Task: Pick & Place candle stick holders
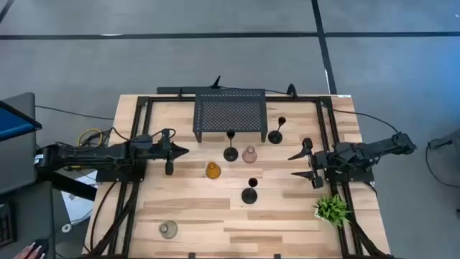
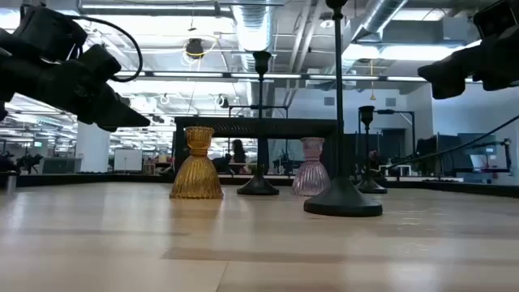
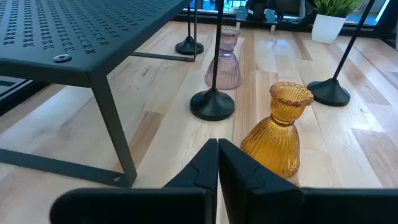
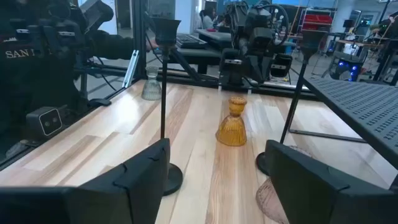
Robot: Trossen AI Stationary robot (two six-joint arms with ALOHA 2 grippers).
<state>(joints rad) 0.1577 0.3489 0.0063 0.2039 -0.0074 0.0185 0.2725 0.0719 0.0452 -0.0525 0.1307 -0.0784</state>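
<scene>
— Desk (image 1: 215,212) first: what stands on it?

— I see the black rack (image 1: 230,114) at the back. Before it stand three slim black holders (image 1: 249,194), then the smaller pink holder (image 1: 249,155), amber holder (image 1: 213,170) and, near the front left corner, the grey-green holder (image 1: 168,229).

— And the grippers?

— My left gripper (image 1: 181,152) is clenched on nothing, beside the amber one. My right gripper (image 1: 298,164) is released, empty.

— How to grasp?

— I think the slim ones are top-heavy and tip easily; I would take the stem low. The squat ones look like glass, slippery; I would take the narrow neck.
</scene>
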